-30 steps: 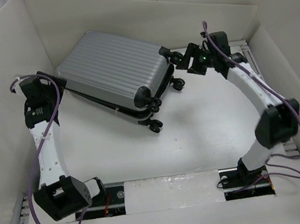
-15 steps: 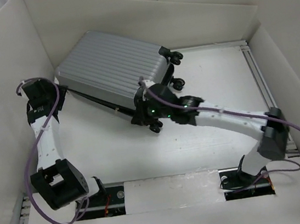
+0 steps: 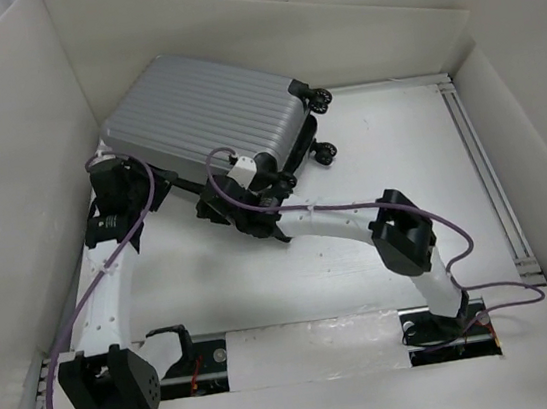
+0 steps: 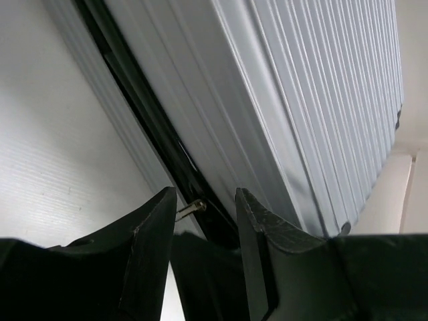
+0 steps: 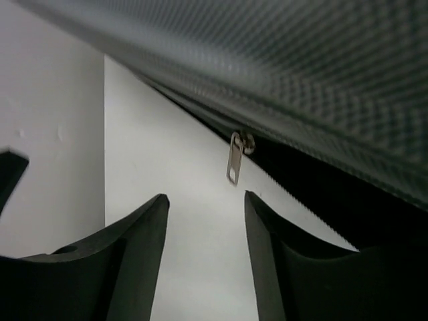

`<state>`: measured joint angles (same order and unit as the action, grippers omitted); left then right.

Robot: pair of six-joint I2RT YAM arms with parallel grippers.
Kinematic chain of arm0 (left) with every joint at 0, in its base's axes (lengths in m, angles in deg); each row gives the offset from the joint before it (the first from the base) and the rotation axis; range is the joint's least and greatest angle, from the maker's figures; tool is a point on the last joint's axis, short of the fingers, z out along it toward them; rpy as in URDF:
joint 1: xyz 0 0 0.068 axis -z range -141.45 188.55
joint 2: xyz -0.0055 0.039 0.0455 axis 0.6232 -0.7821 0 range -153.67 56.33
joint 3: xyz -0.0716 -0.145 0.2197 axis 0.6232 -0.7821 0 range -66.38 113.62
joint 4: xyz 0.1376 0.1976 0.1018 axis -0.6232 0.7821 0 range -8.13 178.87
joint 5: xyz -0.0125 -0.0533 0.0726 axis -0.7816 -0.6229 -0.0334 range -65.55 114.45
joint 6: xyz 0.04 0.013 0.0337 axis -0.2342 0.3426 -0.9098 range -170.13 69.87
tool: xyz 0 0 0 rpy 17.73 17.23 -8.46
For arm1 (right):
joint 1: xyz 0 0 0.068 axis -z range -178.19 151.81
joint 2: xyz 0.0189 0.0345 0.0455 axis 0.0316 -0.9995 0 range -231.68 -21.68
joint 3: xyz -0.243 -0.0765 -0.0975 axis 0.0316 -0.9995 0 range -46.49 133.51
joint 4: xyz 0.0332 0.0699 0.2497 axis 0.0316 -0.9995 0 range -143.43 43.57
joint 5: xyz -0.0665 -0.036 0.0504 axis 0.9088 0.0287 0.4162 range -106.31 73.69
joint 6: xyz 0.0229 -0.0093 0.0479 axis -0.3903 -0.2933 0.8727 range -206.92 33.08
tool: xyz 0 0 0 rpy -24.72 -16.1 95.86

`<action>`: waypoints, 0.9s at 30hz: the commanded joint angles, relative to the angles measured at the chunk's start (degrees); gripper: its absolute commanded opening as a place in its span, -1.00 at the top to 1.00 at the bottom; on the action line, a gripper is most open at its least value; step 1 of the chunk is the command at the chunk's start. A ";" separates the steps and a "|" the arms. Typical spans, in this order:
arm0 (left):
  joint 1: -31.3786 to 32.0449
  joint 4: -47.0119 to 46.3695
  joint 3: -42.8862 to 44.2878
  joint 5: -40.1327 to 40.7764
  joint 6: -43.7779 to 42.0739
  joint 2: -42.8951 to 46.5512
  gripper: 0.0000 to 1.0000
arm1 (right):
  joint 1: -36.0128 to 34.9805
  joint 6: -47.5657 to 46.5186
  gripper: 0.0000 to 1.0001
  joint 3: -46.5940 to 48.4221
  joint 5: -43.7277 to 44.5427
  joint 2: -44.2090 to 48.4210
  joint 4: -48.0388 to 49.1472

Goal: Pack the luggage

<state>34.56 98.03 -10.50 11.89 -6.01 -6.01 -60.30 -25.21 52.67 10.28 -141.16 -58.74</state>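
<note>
The luggage (image 3: pixel 203 111), a ribbed silver-grey suitcase, lies closed at the back left, wheels to the right. My left gripper (image 3: pixel 119 176) is at its left edge. In the left wrist view the shell (image 4: pixel 301 100) fills the upper right, and a small metal zipper pull (image 4: pixel 191 208) sits between the tips of my left gripper (image 4: pixel 204 197), whose jaws stand apart. My right gripper (image 3: pixel 213 205) is at the suitcase's near edge. In the right wrist view a silver zipper pull (image 5: pixel 235 158) hangs from the seam just beyond my right gripper (image 5: pixel 206 197), which is open and holds nothing.
White walls (image 3: pixel 14 148) box in the table on the left, back and right. The suitcase's black wheels (image 3: pixel 323 152) stick out towards the front right. Metal rails (image 3: pixel 479 157) run along the right side and the near edge.
My right arm swung from the back right corner across to the suitcase's near edge. My left gripper moved right onto the suitcase's left seam and its jaws narrowed.
</note>
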 commanded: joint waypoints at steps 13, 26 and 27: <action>4.69 7.13 8.11 8.69 -2.46 3.98 0.47 | 0.76 22.74 0.11 12.11 16.57 -13.58 -4.63; -2.94 0.21 6.63 3.96 -5.27 2.32 0.20 | -1.97 18.04 0.89 -11.67 15.88 8.71 -8.20; -4.43 -1.03 6.09 2.99 -4.40 3.10 0.12 | -1.44 15.92 0.89 -14.75 14.47 11.44 -6.42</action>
<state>33.60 102.95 -4.53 17.49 -9.79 -3.91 -63.88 -6.61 43.14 27.50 -137.22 -65.56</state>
